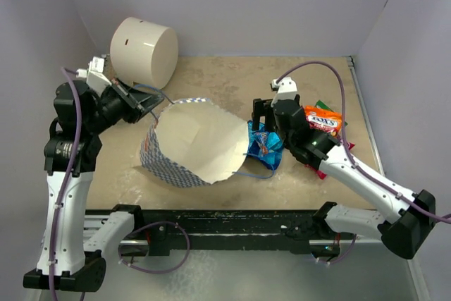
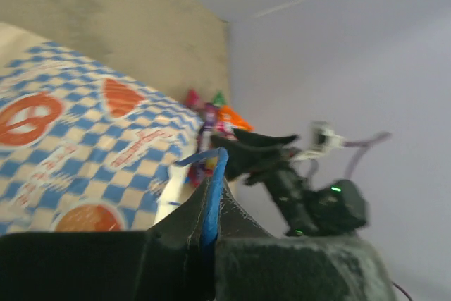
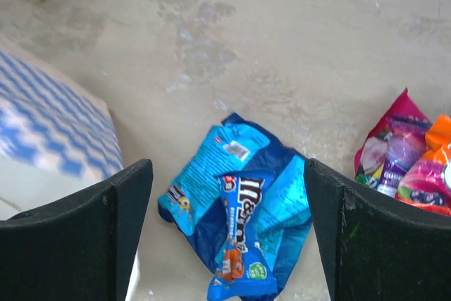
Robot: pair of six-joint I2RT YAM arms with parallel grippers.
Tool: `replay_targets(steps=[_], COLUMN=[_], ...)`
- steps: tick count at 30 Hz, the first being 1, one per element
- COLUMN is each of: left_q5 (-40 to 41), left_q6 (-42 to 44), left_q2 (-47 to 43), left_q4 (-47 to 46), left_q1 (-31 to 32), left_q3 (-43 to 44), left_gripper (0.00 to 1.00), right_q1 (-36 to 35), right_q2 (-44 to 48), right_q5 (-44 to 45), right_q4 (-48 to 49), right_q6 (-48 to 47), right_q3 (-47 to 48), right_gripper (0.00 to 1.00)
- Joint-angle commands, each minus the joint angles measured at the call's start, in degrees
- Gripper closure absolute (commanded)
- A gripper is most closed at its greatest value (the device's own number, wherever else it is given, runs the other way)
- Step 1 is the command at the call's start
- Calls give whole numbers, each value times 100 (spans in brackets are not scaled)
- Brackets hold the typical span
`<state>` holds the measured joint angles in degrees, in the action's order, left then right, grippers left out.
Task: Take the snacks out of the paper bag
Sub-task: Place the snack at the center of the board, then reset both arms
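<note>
Top external view: we see the paper bag (image 1: 158, 158) held up at a tilt, its blue cord handle (image 2: 213, 174) pinched by our left end effector (image 2: 211, 199). Just beside the bag, our right end effector (image 3: 227, 174) hangs spread over a blue snack packet (image 3: 236, 223); more snacks (image 3: 402, 163) lie farther from the bag.

- Paper bag (image 1: 156, 158): blue-and-white check outside, orange-red marks, cream inside.
- Cord handle (image 2: 213, 195): blue.
- Blue packet (image 3: 239, 220): two blues, white lettering.
- Heaped packets (image 3: 403, 166): magenta, purple, orange.
- Cylinder (image 1: 144, 51): cream.
</note>
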<state>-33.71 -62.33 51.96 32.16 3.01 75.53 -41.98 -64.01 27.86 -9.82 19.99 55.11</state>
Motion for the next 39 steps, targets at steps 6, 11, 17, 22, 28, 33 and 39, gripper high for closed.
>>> replay_targets(steps=[6,11,17,22,28,33,39], left_q5=[3893,5096,4881,4621,4709,4832,3752], left_q6=[2345,2887,2998,2789,2666,2533,3032], left_q2=[32,311,363,231,221,125,-47], left_q4=[3645,4139,4259,4275,4479,4649,3597], left_q1=[-48,-49,-48,-47,-46,-46,-48], left_q3=[704,960,1808,2213,2550,2827,3199], left_gripper=[100,96,58,26,2,1,1], right_q1=[14,14,15,18,19,20,15], right_q2=[-89,-143,-14,352,684,694,992], right_q5=[-921,-1263,-1193,-623,-570,-465,-117], right_q4=[-592,-1420,-1858,-1566,-1444,-1769,-2363], right_q6=[-116,543,443,477,369,322,352], right_q3=[1428,2038,2391,2260,2227,2451,2859], right_gripper=[0,0,1,0,1,1,1])
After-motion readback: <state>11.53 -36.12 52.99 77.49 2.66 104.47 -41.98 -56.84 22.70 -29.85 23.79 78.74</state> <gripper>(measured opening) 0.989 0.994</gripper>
